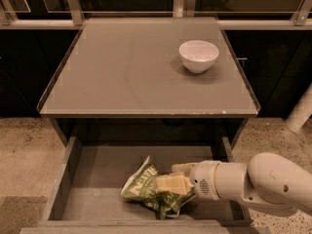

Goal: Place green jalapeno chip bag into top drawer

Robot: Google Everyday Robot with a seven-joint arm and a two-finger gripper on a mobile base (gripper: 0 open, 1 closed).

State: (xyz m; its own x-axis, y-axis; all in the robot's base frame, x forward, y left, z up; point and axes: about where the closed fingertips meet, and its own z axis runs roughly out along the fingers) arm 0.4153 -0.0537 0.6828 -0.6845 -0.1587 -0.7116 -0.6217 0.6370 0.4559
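Note:
The green jalapeno chip bag (144, 186) is crumpled, with pale lettering, and sits low in the open top drawer (97, 172), near the middle and towards the front. My gripper (176, 176) reaches in from the right on a white arm. Its cream fingers (170, 184) are opening at the bag's right end. The bag rests on or just above the grey drawer bottom. Part of the bag is hidden behind the fingers.
A white bowl (198, 55) stands on the grey tabletop (122, 67) at the back right, above the drawer. The drawer's low side walls (61, 179) flank the bag. Dark cabinets and a rail run along the back. Speckled floor lies on both sides.

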